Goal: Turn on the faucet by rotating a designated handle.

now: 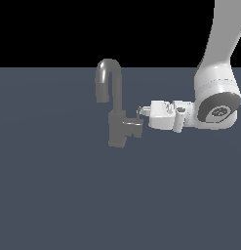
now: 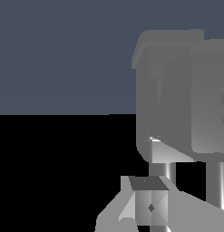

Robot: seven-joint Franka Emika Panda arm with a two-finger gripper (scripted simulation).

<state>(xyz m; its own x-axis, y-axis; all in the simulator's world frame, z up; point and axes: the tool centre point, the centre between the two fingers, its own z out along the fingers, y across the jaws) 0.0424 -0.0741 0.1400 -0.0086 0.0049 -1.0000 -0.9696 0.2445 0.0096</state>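
Note:
The dull-grey faucet [image 1: 116, 128] stands upright in the middle of the exterior view, its hook-shaped spout [image 1: 109, 73] rising above a blocky body. The handle [image 1: 135, 128] is a short stub sticking out of the body toward the exterior view's right. My gripper [image 1: 141, 112] reaches in level from that side, its tips just above the stub's outer end. The fingers look pressed together with nothing between them. Whether they touch the handle I cannot tell. In the wrist view the faucet [image 2: 177, 95] looms close and large beyond one fingertip [image 2: 150, 205].
A flat dark blue-grey floor [image 1: 53, 195] spreads all around the faucet. The white arm [image 1: 217, 93] comes down from the upper part of the exterior view's right and bends toward the faucet.

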